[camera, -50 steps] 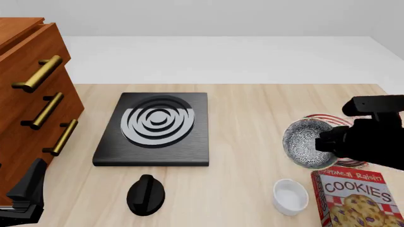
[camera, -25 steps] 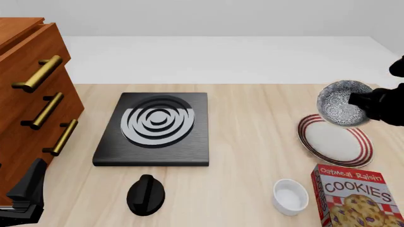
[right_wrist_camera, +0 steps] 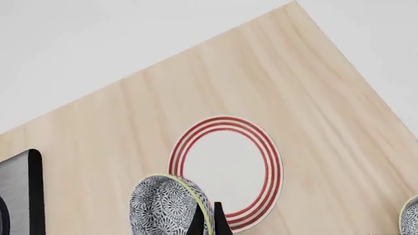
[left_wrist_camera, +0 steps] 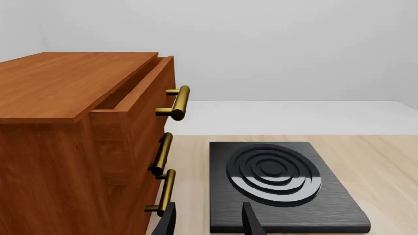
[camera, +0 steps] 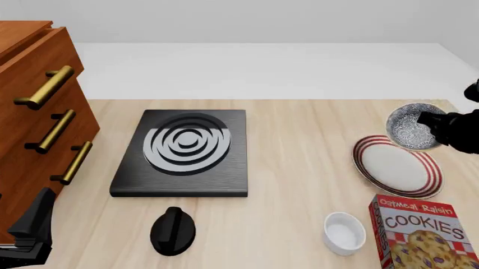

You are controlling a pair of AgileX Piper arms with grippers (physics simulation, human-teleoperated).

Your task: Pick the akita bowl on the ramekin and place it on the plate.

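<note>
The akita bowl (camera: 411, 126) hangs tilted in the air above the far edge of the plate (camera: 396, 167), its rim clamped between the right gripper's (camera: 432, 124) fingers. The ramekin (camera: 344, 232) sits on the bench beside the cookie box (camera: 423, 234). The left gripper's (left_wrist_camera: 207, 223) fingers stand apart, holding nothing.

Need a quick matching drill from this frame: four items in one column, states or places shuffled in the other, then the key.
Things:
1. bowl
2. plate
3. ramekin
4. cookie box

States:
A. flat on the table, nothing on it
B. held tilted in the right gripper
C. at the table's near right corner
D. white cup left of the cookie box

Pairs: 1-B, 2-A, 3-D, 4-C
</note>
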